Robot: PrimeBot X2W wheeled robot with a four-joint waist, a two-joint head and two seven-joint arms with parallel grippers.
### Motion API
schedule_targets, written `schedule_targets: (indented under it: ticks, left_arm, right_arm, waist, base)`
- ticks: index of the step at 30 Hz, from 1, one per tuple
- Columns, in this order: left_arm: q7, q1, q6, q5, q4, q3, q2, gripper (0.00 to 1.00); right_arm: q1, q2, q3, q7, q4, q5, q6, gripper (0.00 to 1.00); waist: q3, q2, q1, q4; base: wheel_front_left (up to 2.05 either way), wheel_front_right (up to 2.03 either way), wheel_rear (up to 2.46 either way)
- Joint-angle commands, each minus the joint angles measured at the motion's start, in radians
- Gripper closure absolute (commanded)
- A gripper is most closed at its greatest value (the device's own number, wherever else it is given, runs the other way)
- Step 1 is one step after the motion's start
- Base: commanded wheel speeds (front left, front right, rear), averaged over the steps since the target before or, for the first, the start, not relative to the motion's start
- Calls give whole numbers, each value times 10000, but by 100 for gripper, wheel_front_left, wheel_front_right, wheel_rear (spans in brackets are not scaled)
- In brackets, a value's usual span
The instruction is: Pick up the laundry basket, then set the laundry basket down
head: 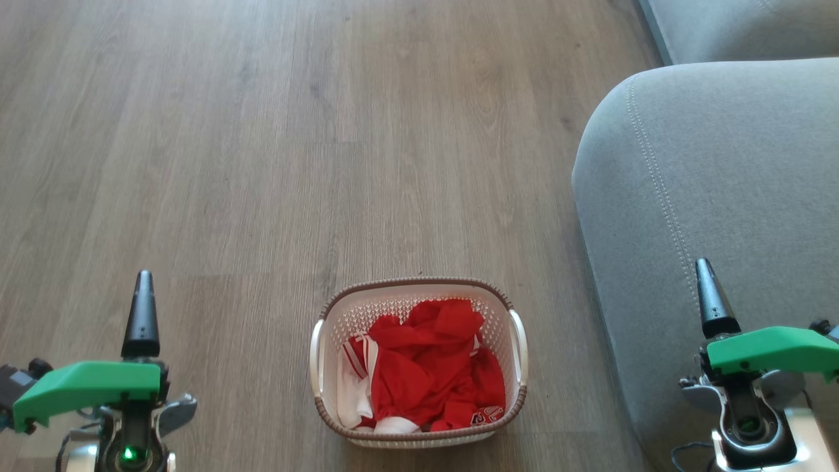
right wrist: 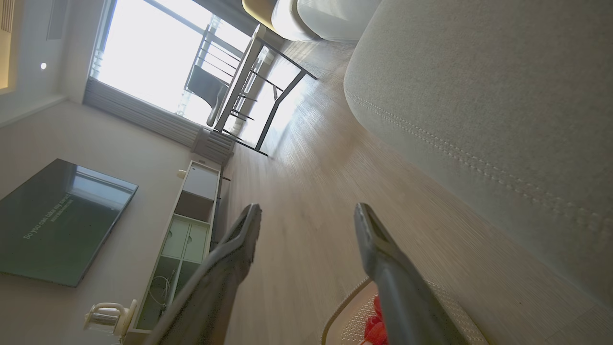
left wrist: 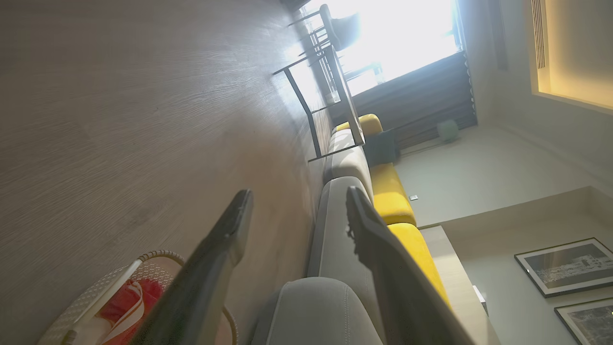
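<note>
The laundry basket (head: 419,284) stands on the wooden floor at the bottom middle of the head view. It is white perforated plastic with a brown braided rim and a white handle on each side, and red and white clothes (head: 426,367) lie in it. My left gripper (head: 142,288) is held well to the basket's left and my right gripper (head: 706,275) well to its right, in front of the sofa arm. Neither touches the basket. In the left wrist view the left gripper (left wrist: 299,196) is open and empty, with the basket (left wrist: 91,297) at the bottom left. My right gripper (right wrist: 307,211) is open too, with the basket's edge (right wrist: 342,311) below it.
A grey sofa (head: 708,170) fills the right side, close to the basket's right. Yellow cushions (left wrist: 392,191) lie along it. A metal-legged table (right wrist: 249,86) with chairs stands by the bright window. A TV (right wrist: 57,220) and a low cabinet (right wrist: 187,230) line the opposite wall.
</note>
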Motion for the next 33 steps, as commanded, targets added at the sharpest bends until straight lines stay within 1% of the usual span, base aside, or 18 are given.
schedule_targets:
  ticks: [1,5,11,18,21,27,30,33]
  left_arm:
    - [-140,-571,138,413,-608,60,117,0]
    - [-257,-586,418,1182,-1035,-181,120,0]
    - [-433,-554,842,2778,-1348,-868,124,0]
    - [-638,-550,1254,4536,-1341,-1697,128,0]
    - [-697,-554,1418,4975,-1271,-1875,133,0]
    - [-873,-638,1961,6129,-1019,-2626,434,0]
    - [-961,-673,2290,6539,-753,-3029,594,0]
    - [-1049,-750,2473,6883,-391,-3444,770,0]
  right_arm:
    - [-563,-90,112,-139,-524,-497,29,0]
    - [-641,-95,274,-256,-789,-1515,31,0]
    - [-706,-101,611,-431,-938,-2741,35,0]
    - [-781,-108,989,-636,-826,-3901,38,0]
    - [-814,-111,1099,-694,-821,-4253,39,0]
    - [-906,-117,1476,-870,-763,-5432,43,0]
    - [-935,-120,1656,-958,-677,-5921,44,0]
    - [-974,-123,1849,-1046,-580,-6331,46,0]
  waist:
    - [11,0,-1,20]
    - [33,0,-1,57]
    - [45,0,-1,89]
    - [47,0,-1,83]
    - [54,0,-1,81]
    - [69,0,-1,71]
    - [61,0,-1,70]
    - [50,0,-1,69]
  base:
    - [0,0,0]
    - [0,0,0]
    - [0,0,0]
    - [0,0,0]
    - [0,0,0]
    - [0,0,0]
    - [0,0,0]
    - [0,0,0]
